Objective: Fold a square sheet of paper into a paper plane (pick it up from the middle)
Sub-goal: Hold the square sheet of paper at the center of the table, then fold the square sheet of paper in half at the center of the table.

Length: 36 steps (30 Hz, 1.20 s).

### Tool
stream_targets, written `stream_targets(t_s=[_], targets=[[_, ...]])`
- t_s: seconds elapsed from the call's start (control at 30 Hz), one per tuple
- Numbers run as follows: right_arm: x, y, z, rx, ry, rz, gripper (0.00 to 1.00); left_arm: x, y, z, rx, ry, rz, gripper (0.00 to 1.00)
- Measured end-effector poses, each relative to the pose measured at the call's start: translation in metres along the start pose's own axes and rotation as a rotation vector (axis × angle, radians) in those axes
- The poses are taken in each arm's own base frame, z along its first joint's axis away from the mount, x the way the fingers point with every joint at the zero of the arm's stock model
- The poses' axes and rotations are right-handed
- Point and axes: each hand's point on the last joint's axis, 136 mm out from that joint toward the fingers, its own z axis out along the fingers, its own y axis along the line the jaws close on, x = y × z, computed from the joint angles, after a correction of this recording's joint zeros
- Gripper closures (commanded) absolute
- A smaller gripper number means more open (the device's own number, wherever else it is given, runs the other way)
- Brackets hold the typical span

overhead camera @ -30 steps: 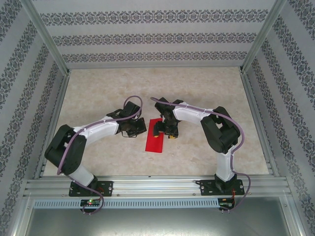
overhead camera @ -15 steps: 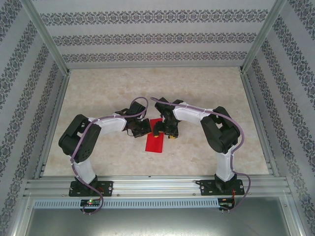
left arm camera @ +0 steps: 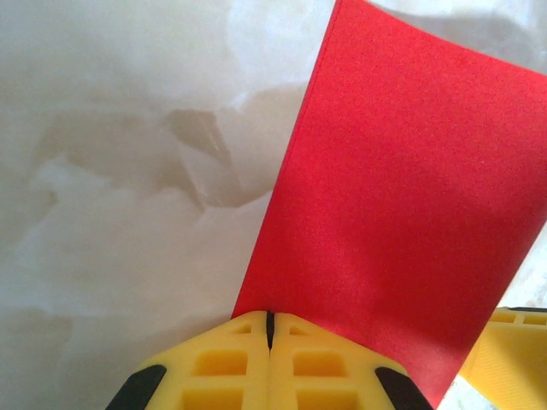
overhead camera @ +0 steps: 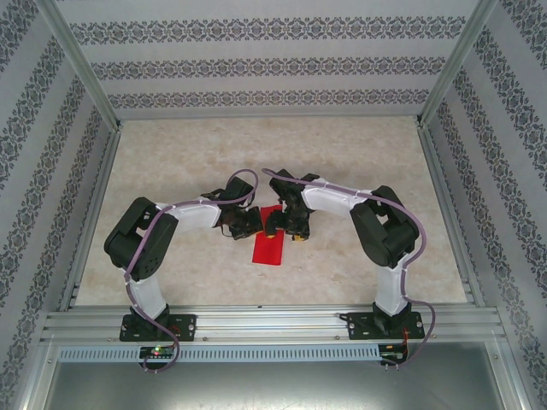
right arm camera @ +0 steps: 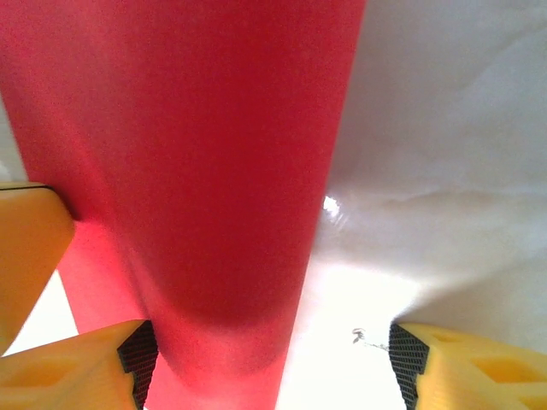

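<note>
The square sheet of paper (overhead camera: 268,248) lies on the table as a narrow bright red rectangle, its long side running toward the arms. My left gripper (overhead camera: 253,224) is shut, and its yellow fingertips (left arm camera: 269,318) rest at the left long edge of the red paper (left arm camera: 402,205); no paper shows between them. My right gripper (overhead camera: 287,229) is open and straddles the paper's right long edge. The red paper (right arm camera: 197,171) bulges up between its fingers, close to the left finger (right arm camera: 77,376) and well apart from the right finger (right arm camera: 479,367).
The marble-patterned table (overhead camera: 342,171) is walled by patterned panels and an aluminium frame (overhead camera: 256,320) at the near edge. The two grippers are nearly touching: the left gripper's finger (right arm camera: 26,248) shows in the right wrist view, the right gripper's finger (left arm camera: 513,359) in the left.
My left arm has swung right and folded closer, bringing its shut gripper onto the paper's left long edge. The right arm and the paper have stayed put.
</note>
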Motion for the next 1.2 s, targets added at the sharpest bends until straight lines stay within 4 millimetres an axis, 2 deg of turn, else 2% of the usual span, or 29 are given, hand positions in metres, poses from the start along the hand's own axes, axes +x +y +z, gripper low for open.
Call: stream_targets(t_s=[0.07, 0.13, 0.23, 0.3, 0.37, 0.47, 0.57, 0.67, 0.83, 1.2], targets=[[-0.005, 0.002, -0.007, -0.046, -0.046, 0.006, 0.23, 0.000, 0.000, 0.000, 0.001, -0.001, 0.001, 1.00], [-0.012, 0.005, -0.023, -0.116, -0.107, 0.024, 0.26, 0.000, 0.000, 0.000, 0.001, -0.001, 0.004, 1.00], [-0.025, 0.016, -0.059, -0.285, -0.213, 0.044, 0.54, 0.000, 0.000, 0.000, 0.002, -0.001, 0.008, 1.00], [-0.032, 0.026, -0.075, -0.388, -0.258, 0.047, 0.73, 0.000, 0.000, 0.000, 0.002, -0.002, 0.009, 1.00], [-0.033, 0.039, -0.076, -0.470, -0.258, 0.039, 0.84, 0.000, 0.000, 0.000, 0.002, -0.002, 0.009, 1.00], [-0.024, 0.051, -0.058, -0.527, -0.205, 0.032, 0.96, 0.000, 0.000, 0.000, 0.002, -0.002, 0.012, 1.00], [-0.017, 0.052, -0.035, -0.541, -0.149, 0.049, 0.99, 0.000, 0.000, 0.000, 0.002, -0.002, 0.012, 1.00], [-0.011, 0.044, -0.021, -0.538, -0.123, 0.069, 1.00, 0.000, 0.000, 0.000, 0.002, -0.002, 0.012, 1.00], [-0.008, 0.042, -0.017, -0.556, -0.123, 0.063, 1.00, 0.000, 0.000, 0.000, 0.001, -0.002, 0.013, 1.00], [-0.005, 0.021, -0.006, -0.556, -0.117, 0.093, 1.00, 0.000, 0.000, 0.000, 0.001, -0.002, 0.012, 1.00]])
